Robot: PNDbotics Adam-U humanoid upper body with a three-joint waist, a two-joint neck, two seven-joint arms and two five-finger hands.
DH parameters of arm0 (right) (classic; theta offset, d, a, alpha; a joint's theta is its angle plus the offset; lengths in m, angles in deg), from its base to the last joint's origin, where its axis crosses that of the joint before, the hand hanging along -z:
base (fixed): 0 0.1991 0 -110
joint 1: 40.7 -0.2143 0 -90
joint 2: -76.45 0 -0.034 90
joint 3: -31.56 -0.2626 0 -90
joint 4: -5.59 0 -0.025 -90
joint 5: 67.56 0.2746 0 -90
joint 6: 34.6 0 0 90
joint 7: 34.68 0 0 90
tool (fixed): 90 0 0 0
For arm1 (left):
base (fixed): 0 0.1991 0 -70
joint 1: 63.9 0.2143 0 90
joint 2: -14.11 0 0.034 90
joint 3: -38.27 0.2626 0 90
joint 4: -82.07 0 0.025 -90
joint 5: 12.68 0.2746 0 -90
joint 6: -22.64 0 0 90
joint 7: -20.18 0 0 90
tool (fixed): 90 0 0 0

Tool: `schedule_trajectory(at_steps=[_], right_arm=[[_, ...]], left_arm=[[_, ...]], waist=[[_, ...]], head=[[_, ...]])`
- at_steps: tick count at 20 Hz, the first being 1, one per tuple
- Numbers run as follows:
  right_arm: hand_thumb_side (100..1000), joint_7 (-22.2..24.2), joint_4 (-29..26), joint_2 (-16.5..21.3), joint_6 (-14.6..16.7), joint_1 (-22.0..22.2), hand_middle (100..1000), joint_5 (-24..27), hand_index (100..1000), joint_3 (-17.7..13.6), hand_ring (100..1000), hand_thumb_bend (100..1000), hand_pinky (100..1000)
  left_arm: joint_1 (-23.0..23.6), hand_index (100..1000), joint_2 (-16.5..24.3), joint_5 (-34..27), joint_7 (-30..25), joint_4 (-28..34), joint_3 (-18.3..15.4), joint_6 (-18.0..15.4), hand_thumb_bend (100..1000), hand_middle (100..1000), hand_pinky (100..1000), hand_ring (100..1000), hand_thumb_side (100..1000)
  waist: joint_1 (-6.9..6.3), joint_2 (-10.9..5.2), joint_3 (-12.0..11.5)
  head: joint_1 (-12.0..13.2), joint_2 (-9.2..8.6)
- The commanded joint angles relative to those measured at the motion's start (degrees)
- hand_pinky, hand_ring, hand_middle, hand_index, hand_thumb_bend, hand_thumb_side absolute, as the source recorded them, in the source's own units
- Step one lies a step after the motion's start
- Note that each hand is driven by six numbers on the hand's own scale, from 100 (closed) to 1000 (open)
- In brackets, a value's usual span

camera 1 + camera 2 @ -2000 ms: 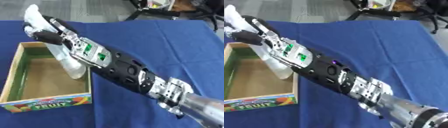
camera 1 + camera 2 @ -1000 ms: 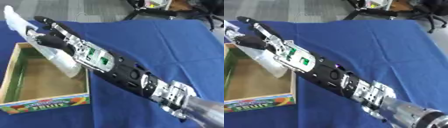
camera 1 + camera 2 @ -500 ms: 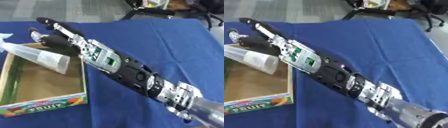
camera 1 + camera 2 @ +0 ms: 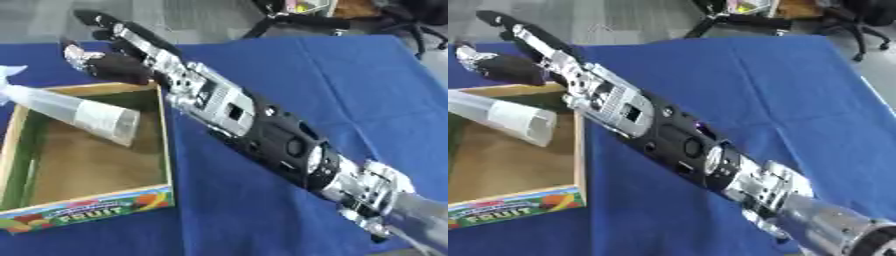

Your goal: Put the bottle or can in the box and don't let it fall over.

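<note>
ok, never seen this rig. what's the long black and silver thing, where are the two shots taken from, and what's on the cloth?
The long black and silver thing is the robot's right arm, reaching in from the lower right. Both shots come from the stereo camera in its head, looking down: left eye and right eye, same moment. At the arm's end, the right hand has its fingers spread and holds nothing. On the blue tablecloth sits an open cardboard box with a fruit print on its front. A clear plastic bottle with a pale label lies tilted across the box's far left corner, not upright. The left hand is not in view.

Blue tablecloth (image 4: 350,90) – chair base (image 4: 302,20) (black) beyond.
</note>
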State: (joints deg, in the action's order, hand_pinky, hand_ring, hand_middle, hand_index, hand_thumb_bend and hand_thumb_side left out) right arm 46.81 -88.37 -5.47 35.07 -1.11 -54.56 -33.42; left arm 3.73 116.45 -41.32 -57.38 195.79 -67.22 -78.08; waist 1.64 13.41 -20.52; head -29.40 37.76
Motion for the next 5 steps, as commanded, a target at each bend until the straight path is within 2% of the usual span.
schedule_trajectory(at_steps=[1,5], right_arm=[[545,-1.86,-4.49,4.18,0.09,-1.18,1000,5.60,997,-3.41,1000,100,984],[533,-5.75,-11.08,9.25,0.89,0.09,1000,15.22,988,-8.46,1000,100,968]], left_arm=[[0.43,741,2.63,-0.09,1.80,0.87,-1.33,-1.21,572,1000,897,1000,525],[2.34,742,2.82,-0.08,4.35,0.87,-1.83,-1.49,574,1000,899,1000,528]], waist=[[-0.57,-1.98,0.93],[-0.90,-3.27,3.63]], head=[[1.28,0.82],[2.63,1.39]])
